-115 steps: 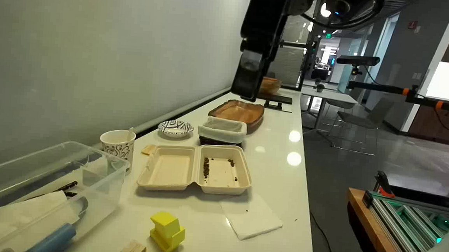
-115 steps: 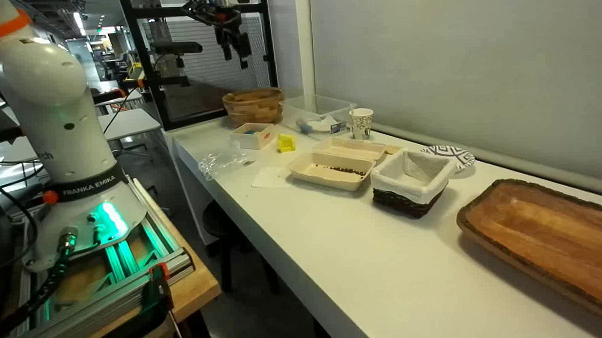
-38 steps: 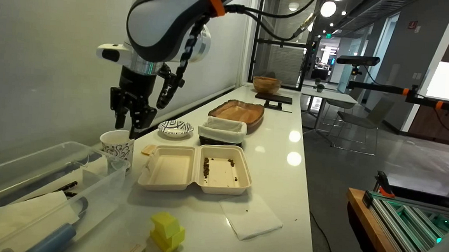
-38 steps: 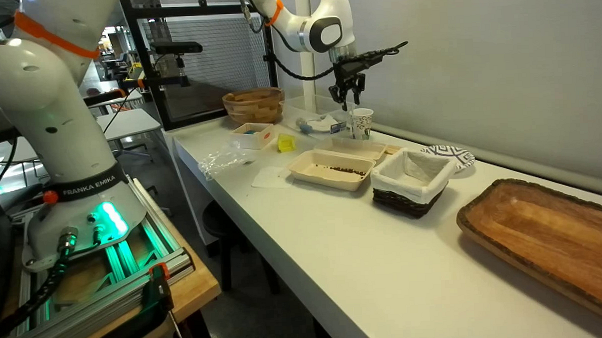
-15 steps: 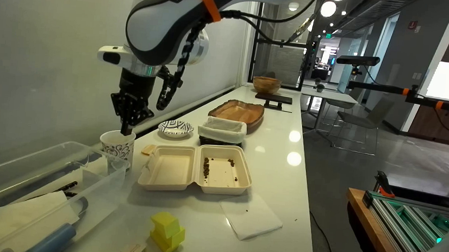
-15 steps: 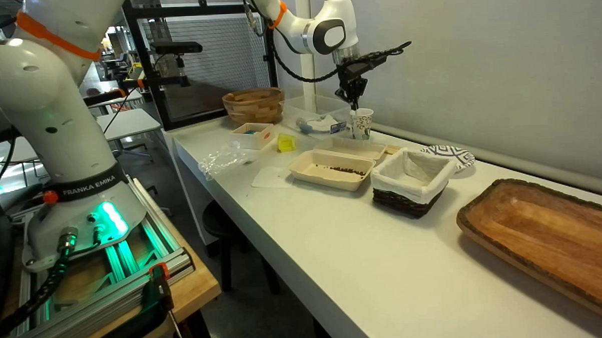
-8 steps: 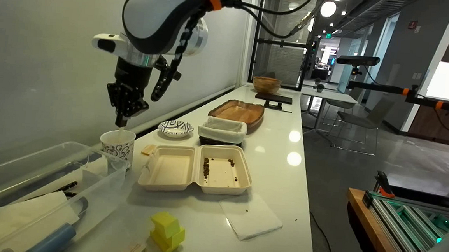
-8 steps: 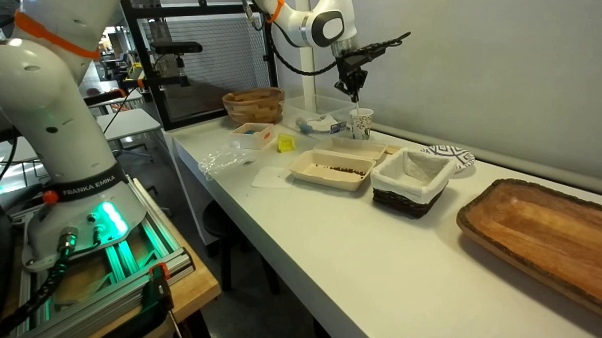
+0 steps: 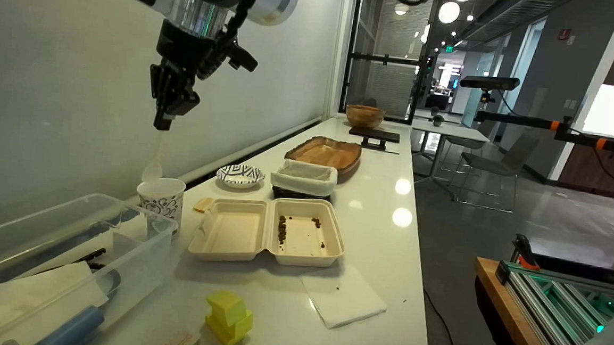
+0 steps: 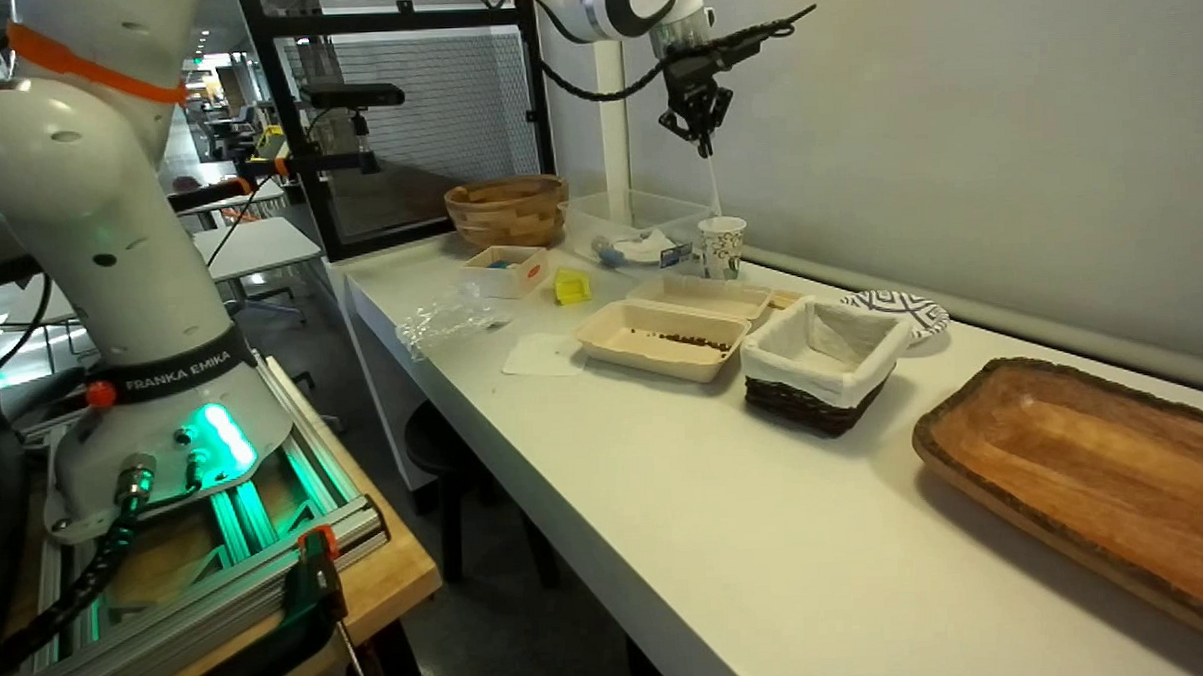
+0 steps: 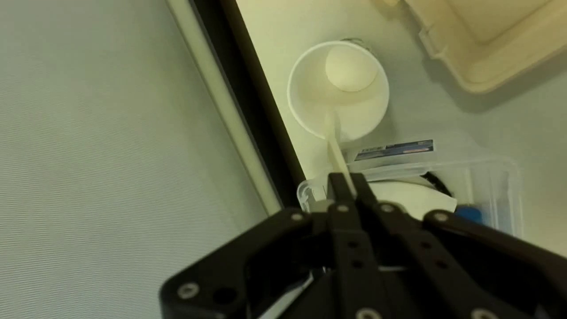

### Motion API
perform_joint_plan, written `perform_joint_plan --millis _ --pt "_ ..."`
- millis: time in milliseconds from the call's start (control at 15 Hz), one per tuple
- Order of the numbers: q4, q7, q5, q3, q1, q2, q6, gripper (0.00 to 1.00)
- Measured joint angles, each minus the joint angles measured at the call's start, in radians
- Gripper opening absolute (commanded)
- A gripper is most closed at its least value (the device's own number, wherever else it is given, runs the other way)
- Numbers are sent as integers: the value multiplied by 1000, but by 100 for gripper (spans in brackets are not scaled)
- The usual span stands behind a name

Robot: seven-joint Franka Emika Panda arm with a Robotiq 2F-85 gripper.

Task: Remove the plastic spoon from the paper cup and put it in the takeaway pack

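Hand (image 11: 351, 178) pinches spoon (image 11: 336, 153) — bowl-down, near rim of paper cup (image 9: 161, 204).

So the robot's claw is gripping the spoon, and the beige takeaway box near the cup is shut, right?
Not quite: the beige takeaway box lies open near the cup, as both exterior views show. The gripper does hold the spoon.
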Motion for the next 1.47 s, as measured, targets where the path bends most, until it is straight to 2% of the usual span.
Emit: perform_joint_plan --millis 267,600,733,933,1200,1467 --pt "-113 61 110 0 -27 -134 -56 1" --pt "-331 191 233 -35 -36 -316 -71 1" --pt "-422 276 246 -57 -30 -391 -71 1" --pt "-552 439 213 -97 -7 -496 -22 1" --pt "-693 685 46 -126 18 -575 157 4" --pt "-718 721 24 -131 24 -585 182 1"
